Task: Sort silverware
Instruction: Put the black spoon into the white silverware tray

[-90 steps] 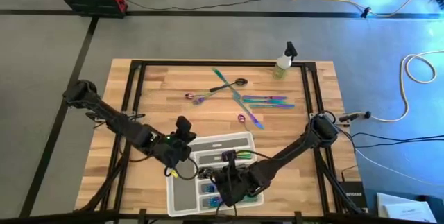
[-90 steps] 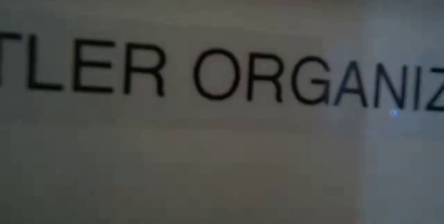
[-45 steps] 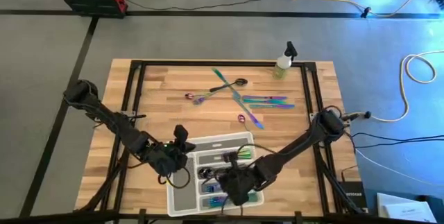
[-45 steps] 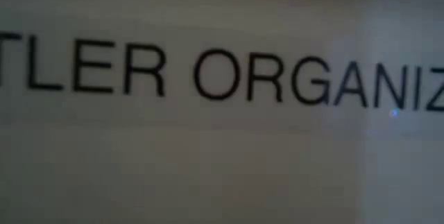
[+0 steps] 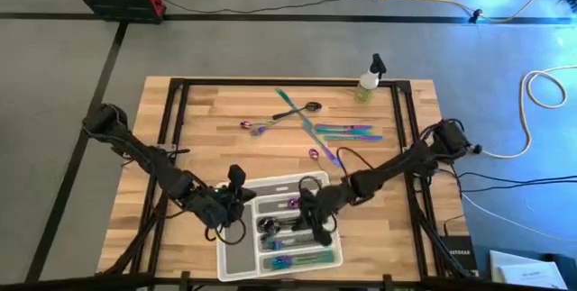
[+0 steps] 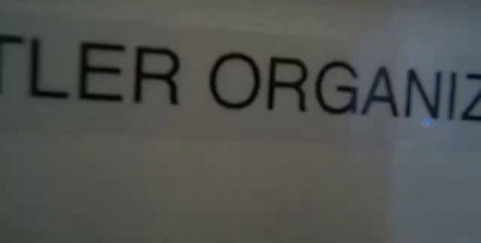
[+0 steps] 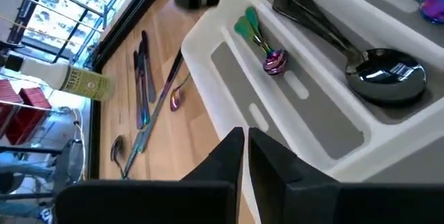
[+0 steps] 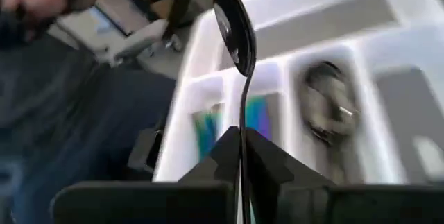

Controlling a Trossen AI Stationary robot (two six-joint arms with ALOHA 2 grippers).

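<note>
Since a second ago, the right gripper (image 5: 313, 222) has been moving up the tray toward 12 o'clock, away from the near edge, and the left gripper (image 5: 236, 187) has been sliding back a little toward 9 o'clock.

The right gripper's fingers are squeezing tight on a dark spoon (image 8: 236, 37), which is standing up out of them with its bowl on top. It is hanging over the middle of the white tray (image 5: 236, 264). The left gripper is sitting at the tray's 9 o'clock edge with its fingers (image 7: 232, 151) pressed nearly together, holding nothing.

Inside the tray, shiny colored pieces (image 5: 297, 259) are lying in the nearest slot. Two dark spoons (image 7: 385, 75) are resting in a middle slot, and a small purple spoon (image 7: 274, 61) is lying in the next slot over.

Farther off, toward 12 o'clock on the wood table (image 5: 207, 115), loose silverware (image 5: 347, 132) is lying spread out, some pieces crossing each other. A spray bottle (image 5: 369, 79) is standing near the far edge, at about 1 o'clock.

The low view is showing only big blurry letters (image 6: 240, 81).
</note>
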